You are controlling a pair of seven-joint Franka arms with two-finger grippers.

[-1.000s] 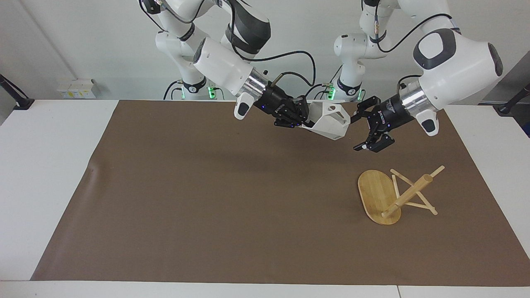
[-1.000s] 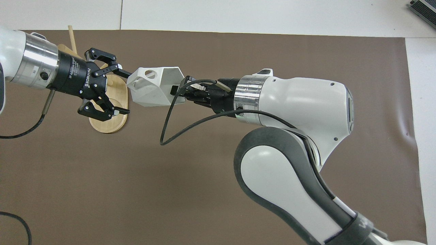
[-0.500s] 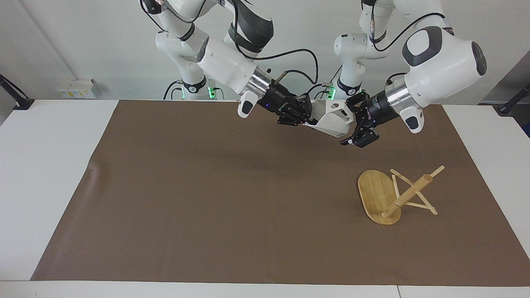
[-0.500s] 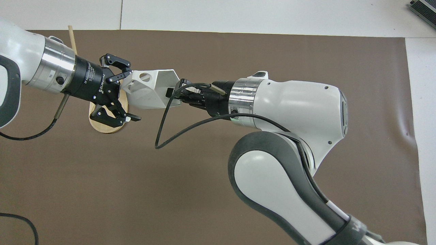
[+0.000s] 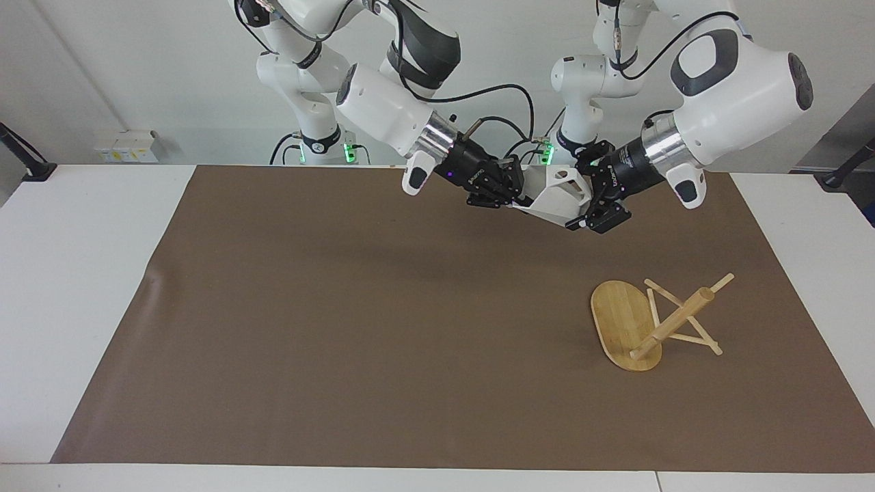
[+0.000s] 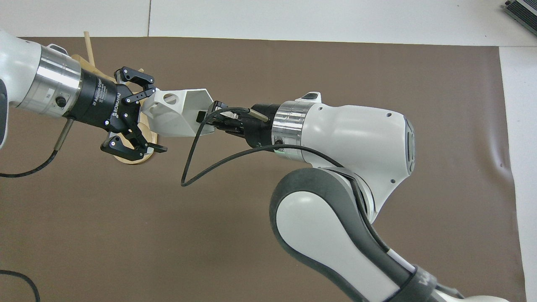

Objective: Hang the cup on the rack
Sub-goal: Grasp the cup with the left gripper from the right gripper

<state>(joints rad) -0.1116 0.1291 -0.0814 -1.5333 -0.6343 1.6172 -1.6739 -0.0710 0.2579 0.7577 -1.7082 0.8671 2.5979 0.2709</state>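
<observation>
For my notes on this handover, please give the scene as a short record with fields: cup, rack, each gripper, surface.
cup: white faceted cup, in the air, between both grippers
right gripper: shut on the cup's rim
left gripper: open, its fingers around the cup's handle end
rack: bamboo rack standing upright on the mat, toward the left arm's end
surface: brown mat on a white table

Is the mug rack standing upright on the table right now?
Yes, the rack stands upright on the brown mat, its post rising up from its base.
</observation>
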